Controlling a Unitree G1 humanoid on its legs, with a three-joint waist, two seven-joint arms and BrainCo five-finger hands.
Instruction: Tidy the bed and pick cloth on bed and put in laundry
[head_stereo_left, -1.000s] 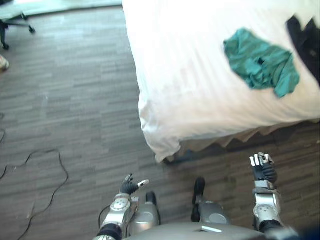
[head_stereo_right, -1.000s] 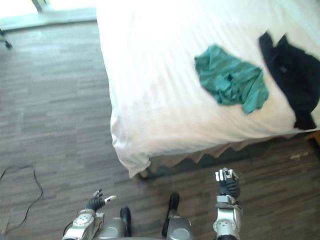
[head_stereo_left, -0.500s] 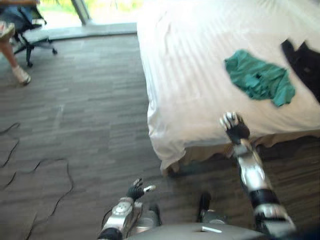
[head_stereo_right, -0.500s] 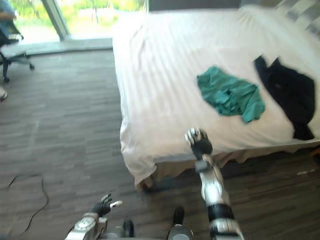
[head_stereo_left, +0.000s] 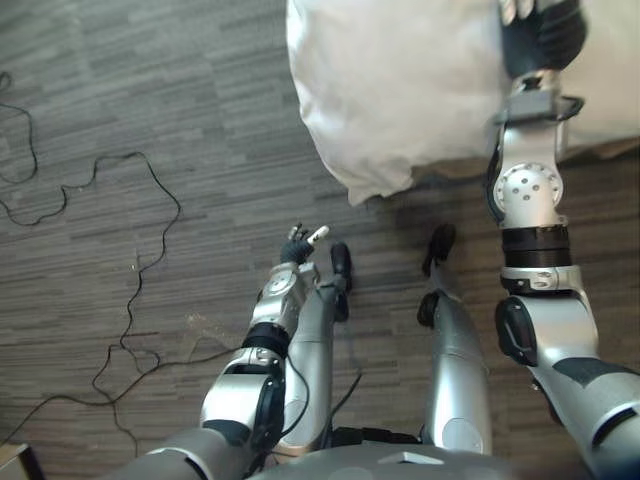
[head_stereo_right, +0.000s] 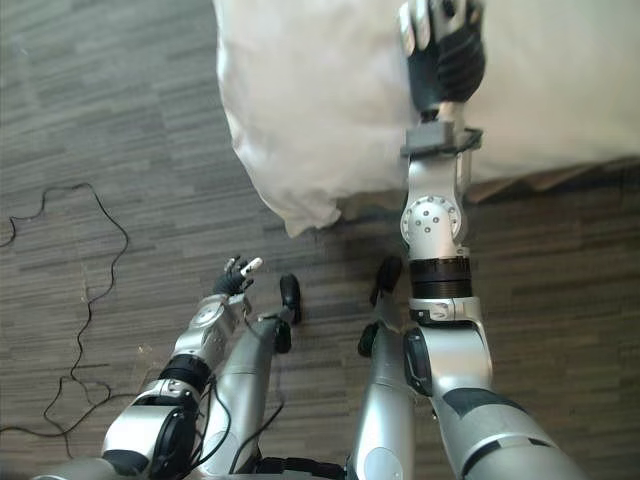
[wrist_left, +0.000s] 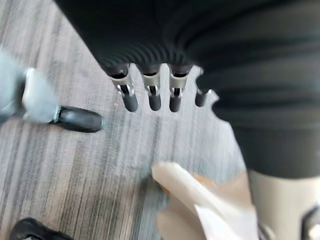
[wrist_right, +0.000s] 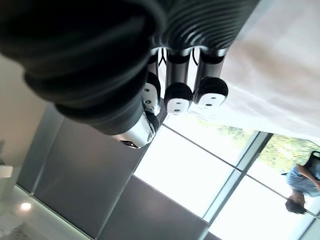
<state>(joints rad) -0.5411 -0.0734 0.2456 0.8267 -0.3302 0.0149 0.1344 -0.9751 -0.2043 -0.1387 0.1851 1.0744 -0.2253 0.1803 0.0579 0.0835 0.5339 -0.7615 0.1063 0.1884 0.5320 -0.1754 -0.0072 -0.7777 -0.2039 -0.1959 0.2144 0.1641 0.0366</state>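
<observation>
In the left eye view, the bed (head_stereo_left: 400, 90) showed as a corner under a white sheet, at the top above the wood-grain floor (head_stereo_left: 150, 110). The right hand (head_stereo_left: 540, 35) lay over the sheet near the bed's edge; whether it touched could not be told. The left hand (head_stereo_left: 296, 247) hung low over the floor, well apart from the bed.

The right eye view gave the same layout.

In the left wrist view, that hand's fingers (wrist_left: 152, 97) were straight, slightly apart and held nothing. A pale creased corner of the sheet hung above the floor.

In the right wrist view, the right hand's fingertips (wrist_right: 178, 95) were curled in on nothing, with the sheet beside them. Beyond were a window (wrist_right: 195, 170) and a seated person (wrist_right: 300, 190).
</observation>
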